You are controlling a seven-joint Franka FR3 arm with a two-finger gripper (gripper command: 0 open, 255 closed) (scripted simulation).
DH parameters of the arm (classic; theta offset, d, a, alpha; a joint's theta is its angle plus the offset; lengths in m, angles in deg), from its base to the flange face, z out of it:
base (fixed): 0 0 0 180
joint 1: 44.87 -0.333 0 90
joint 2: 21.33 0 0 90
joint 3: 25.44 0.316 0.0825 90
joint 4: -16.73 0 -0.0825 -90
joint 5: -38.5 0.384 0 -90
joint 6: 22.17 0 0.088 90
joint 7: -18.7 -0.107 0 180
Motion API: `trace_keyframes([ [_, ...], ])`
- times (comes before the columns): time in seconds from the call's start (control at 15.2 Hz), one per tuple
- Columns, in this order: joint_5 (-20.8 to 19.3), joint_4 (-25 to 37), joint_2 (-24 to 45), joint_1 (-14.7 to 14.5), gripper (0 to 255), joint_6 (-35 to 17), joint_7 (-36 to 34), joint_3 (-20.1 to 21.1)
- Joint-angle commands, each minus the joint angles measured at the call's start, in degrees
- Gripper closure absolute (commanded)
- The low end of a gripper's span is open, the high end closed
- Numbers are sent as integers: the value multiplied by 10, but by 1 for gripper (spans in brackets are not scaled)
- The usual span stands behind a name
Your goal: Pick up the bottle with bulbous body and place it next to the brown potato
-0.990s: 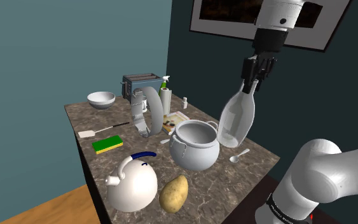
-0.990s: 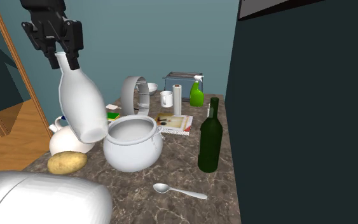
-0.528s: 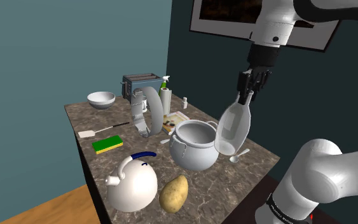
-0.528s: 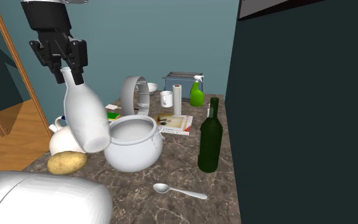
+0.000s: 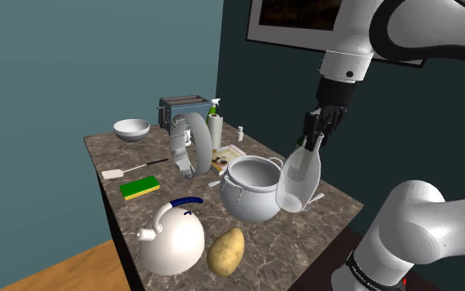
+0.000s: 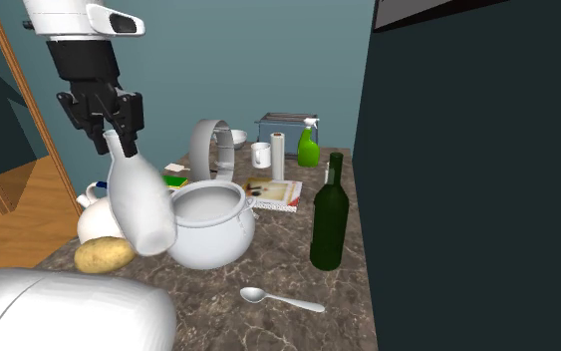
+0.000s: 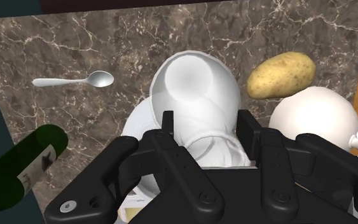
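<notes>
Bottle (image 5: 298,182) neck held between fingertips (image 5: 311,142)

1. A dark marbled counter (image 5: 131,153) is seen, with everything set on its top
2. In the shoulder view's foreground, a potato (image 5: 226,250) is laid just beside a white kettle (image 5: 173,240), with a white pot (image 5: 253,192) near them
3. A spoon (image 6: 278,298) is laid flat, and a green wine bottle (image 6: 330,214) is stood upright near it
4. Farther back, a sponge (image 5: 139,188), a spatula (image 5: 113,174) and a book (image 6: 273,191) are laid flat
5. At the far end, a bowl (image 5: 131,129), a toaster (image 5: 182,107), a mug (image 6: 260,155), a paper roll (image 6: 277,155) and a spray bottle (image 6: 309,140) are stood
</notes>
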Motion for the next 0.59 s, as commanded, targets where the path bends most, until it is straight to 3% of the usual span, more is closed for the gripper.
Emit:
trace_keyframes([
  [0.0, 2, -19, -5, -1, 255, -14, 0, 2],
  [0.53, 9, -90, -25, -5, 255, -66, 1, 9],
])
